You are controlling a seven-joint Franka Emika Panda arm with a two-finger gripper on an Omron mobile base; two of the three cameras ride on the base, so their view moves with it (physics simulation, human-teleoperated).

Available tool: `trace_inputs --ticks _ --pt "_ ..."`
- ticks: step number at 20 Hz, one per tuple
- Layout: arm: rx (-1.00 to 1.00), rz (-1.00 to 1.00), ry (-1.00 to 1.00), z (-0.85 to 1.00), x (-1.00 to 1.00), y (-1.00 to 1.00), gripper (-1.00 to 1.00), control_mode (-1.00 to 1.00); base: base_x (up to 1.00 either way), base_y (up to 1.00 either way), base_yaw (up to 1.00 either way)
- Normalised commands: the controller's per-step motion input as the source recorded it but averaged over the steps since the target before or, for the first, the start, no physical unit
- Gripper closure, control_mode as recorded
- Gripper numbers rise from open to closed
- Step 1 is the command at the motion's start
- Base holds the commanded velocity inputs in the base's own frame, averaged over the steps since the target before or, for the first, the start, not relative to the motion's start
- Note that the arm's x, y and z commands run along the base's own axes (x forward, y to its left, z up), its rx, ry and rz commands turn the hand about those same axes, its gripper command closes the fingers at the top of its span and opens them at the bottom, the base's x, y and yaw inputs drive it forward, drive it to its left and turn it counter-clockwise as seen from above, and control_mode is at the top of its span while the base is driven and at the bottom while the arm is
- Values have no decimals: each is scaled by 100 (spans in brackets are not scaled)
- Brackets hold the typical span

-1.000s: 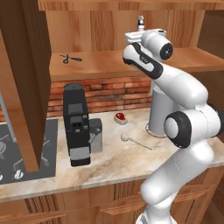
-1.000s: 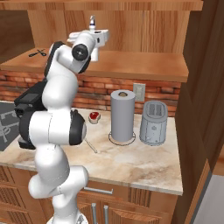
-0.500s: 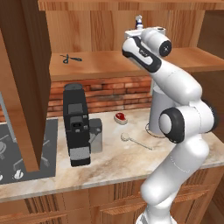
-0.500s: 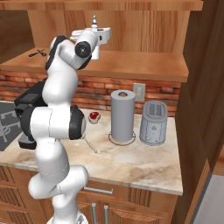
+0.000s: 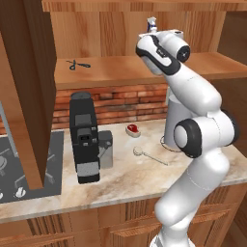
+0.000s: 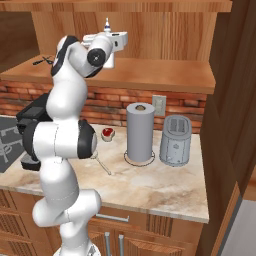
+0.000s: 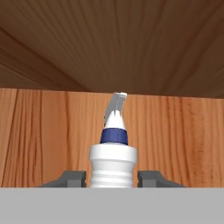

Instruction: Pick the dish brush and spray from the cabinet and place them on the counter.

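Wooden panelling backs the open cabinet [image 5: 120, 34] across the top of both base views, its shelf running from upper left to upper right, with a brown door [image 5: 26, 91] hanging open down the left side of the left base view. Below it the counter [image 6: 165, 187] spans the lower half of the frames, beige-pink and marbled, in front of a red brick wall. The white arm rises to the shelf, its hand in the upper middle of the left base view. On the counter stand a black coffee machine [image 5: 84, 137] at left centre, a grey paper towel roll [image 6: 140, 131] and a grey toaster [image 6: 175, 140] right of centre in the right base view. The spray [image 7: 113, 164] stands upright on the shelf at the bottom centre of the hand view, between the two fingers [image 7: 70, 179], which sit just beside its white neck on either side, partly closed; whether they grip it I cannot tell. The dish brush [image 5: 149, 155] lies on the counter near a small red thing [image 5: 132, 129]. Black scissors [image 5: 78, 64] lie on the shelf at upper left.
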Motion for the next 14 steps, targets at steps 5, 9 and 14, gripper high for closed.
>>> trace_inputs --ticks 5,9,14 --pt "0 0 0 0 0 0 100 -100 0 0 0" --pt "0 0 0 0 0 0 100 -100 0 0 0" --pt "0 0 2 0 -6 0 100 -100 0 0 0"
